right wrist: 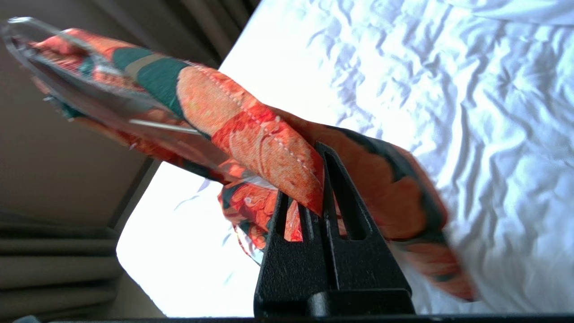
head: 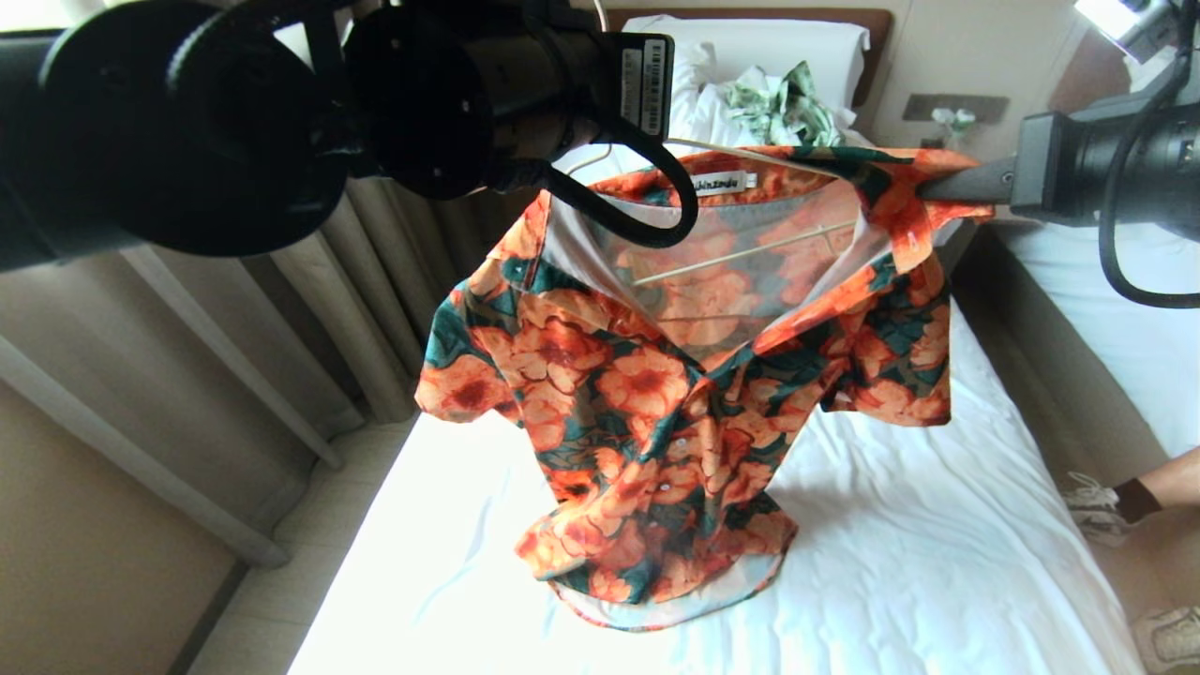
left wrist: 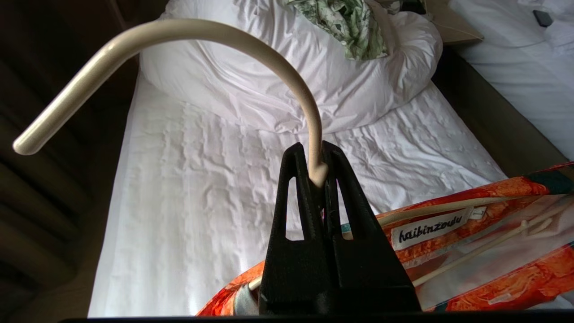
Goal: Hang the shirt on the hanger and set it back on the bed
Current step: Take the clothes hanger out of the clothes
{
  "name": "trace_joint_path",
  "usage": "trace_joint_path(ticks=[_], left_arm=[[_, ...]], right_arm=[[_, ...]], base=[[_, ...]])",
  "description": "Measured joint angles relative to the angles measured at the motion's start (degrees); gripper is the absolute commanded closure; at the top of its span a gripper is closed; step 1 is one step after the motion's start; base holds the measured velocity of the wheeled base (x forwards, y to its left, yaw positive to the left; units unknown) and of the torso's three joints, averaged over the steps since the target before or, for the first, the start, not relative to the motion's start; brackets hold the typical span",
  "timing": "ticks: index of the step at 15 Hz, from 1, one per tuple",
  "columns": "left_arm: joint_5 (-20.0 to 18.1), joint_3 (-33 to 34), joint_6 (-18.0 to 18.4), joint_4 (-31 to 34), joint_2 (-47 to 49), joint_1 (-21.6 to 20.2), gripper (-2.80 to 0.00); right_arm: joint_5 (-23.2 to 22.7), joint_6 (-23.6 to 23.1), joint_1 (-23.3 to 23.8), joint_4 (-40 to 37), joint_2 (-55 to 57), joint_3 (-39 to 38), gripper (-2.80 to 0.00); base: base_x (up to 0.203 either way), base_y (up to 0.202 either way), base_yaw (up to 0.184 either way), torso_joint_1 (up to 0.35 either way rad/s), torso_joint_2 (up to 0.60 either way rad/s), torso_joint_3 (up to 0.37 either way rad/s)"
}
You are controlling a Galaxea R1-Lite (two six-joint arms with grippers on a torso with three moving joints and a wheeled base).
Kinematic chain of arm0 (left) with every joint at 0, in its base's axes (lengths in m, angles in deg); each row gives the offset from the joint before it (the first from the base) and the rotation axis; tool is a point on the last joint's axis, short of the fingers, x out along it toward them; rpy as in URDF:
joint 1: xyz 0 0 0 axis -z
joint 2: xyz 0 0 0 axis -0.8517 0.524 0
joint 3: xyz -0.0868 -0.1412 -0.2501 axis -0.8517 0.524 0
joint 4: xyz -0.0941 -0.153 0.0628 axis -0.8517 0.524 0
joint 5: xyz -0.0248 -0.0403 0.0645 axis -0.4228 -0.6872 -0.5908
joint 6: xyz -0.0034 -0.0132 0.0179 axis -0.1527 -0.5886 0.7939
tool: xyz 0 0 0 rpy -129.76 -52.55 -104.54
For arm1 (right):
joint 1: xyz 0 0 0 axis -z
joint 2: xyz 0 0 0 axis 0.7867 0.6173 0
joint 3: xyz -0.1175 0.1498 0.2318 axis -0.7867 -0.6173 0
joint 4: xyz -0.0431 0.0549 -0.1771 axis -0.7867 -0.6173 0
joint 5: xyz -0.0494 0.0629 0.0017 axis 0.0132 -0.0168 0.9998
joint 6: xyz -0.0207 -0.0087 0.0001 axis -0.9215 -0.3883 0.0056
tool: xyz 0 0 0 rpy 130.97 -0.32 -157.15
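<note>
Black fingers of the left gripper (left wrist: 319,172) were pinched together on the base of the hook of the hanger (left wrist: 251,49), holding it up over the bed (head: 891,553). Right gripper (right wrist: 320,197) was clamped on a fold of the shirt (head: 647,394) at its shoulder, near the collar, the rest hanging limp with the hem brushing the sheet. Judged light, soft and likely slippery on the thin wire: best carried by the stiff hook, cloth gripped only at seams or collar to ease it over the arm.
</note>
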Motion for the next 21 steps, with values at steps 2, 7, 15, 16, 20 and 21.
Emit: trace_joint_path(ticks=[2,7,15,16,20,21], left_arm=[[0.0,0.9,-1.3,0.1,-0.6,0.4,0.00],[0.0,10.4,-4.9,-0.5,-3.6,4.4,0.00],[-0.1,19.5,-6.8,-2.0,-6.6,5.9,0.00],[-0.1,19.6,-6.8,-2.4,-7.1,6.0,0.00],[0.1,18.3,-6.5,-4.9,-7.8,4.0,0.00],[0.0,18.3,-7.1,-5.4,-7.6,2.7,0.00]], right_arm=[[-0.2,0.1,1.6,-0.1,0.3,-1.5,0.00],[-0.6,0.1,4.9,0.5,3.0,-1.3,0.00],[-3.9,0.1,10.7,0.1,4.6,0.8,0.00],[-4.0,0.0,11.0,-0.1,4.6,0.8,0.00],[-4.4,-0.4,11.1,0.6,4.8,-3.8,0.00],[-4.5,-0.5,11.3,0.7,4.9,-4.9,0.00]], base=[[0.000,0.000,0.000,0.000,0.00,0.000],[0.000,0.000,0.000,0.000,0.00,0.000],[0.000,0.000,0.000,0.000,0.00,0.000],[0.000,0.000,0.000,0.000,0.00,0.000],[0.000,0.000,0.000,0.000,0.00,0.000],[0.000,0.000,0.000,0.000,0.00,0.000]])
